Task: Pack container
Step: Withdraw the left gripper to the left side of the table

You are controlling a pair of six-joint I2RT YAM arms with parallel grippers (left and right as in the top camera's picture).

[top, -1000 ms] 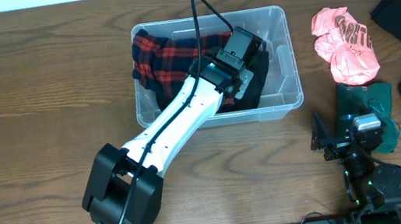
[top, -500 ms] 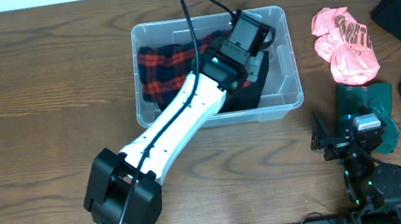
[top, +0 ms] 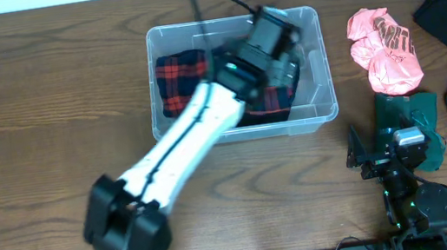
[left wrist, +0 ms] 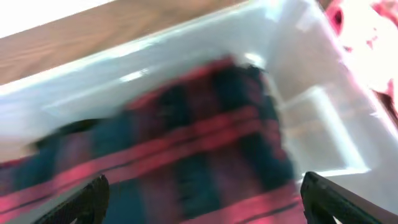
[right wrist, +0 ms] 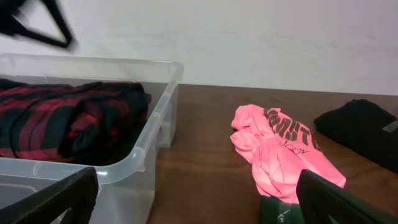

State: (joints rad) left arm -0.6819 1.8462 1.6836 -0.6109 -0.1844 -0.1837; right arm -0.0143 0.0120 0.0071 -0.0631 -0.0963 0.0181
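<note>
Container [top: 316,72]: plaid cloth [top: 176,72] now inside.

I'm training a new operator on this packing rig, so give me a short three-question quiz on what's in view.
1. True or false: the crumpled pink garment lies on the wooden table, outside the clear rectangular plastic container.
2. What lies in the container? A) a red-and-dark plaid cloth B) a yellow sponge C) a metal spoon
3. Fill in: the left end effector, over the container, is ____ (open or shut).
Key: 1 true; 2 A; 3 open.
</note>
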